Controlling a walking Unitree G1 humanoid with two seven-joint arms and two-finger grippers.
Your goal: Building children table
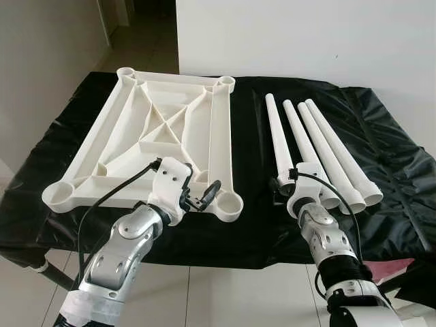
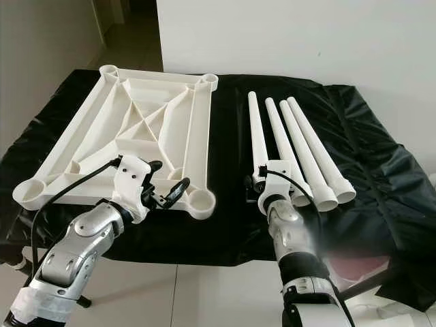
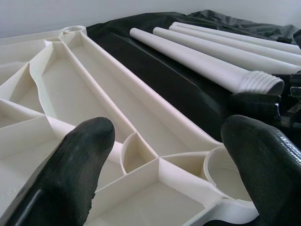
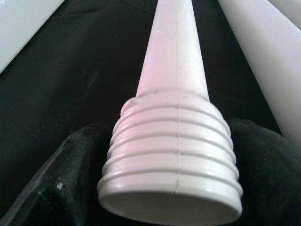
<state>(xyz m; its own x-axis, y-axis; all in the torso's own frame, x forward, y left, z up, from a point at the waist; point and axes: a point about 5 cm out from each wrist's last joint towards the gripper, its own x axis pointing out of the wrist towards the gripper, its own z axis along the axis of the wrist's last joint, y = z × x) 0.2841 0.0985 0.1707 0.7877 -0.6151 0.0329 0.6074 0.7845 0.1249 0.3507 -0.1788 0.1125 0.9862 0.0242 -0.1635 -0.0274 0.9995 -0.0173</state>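
Four white table legs [image 1: 320, 146] lie side by side on the black cloth [image 1: 388, 163], to the right of the upturned tabletop [image 1: 157, 133], their threaded wide ends toward the robot and their narrow ends toward the white wall [image 1: 306, 37]. The leftmost leg [image 4: 176, 80] is the one being handled: the right gripper [image 1: 285, 187] sits at its threaded end [image 4: 171, 169], with a black finger [image 4: 56, 188] on either side of the ribbed collar, not yet closed on it. The three other legs lie just beside it, fanned slightly apart at their near ends.

The tabletop is a white moulded panel lying underside up, showing ribs that cross in the middle and a round socket at each corner. The left gripper [image 1: 201, 197] hovers over the near right corner socket [image 1: 230, 202], its fingers [image 3: 70, 165] spread wide with nothing between them; in the left wrist view the socket's rim sits between the two fingertips.

The cloth covers a low surface standing on a pale tiled floor [image 1: 225, 300].
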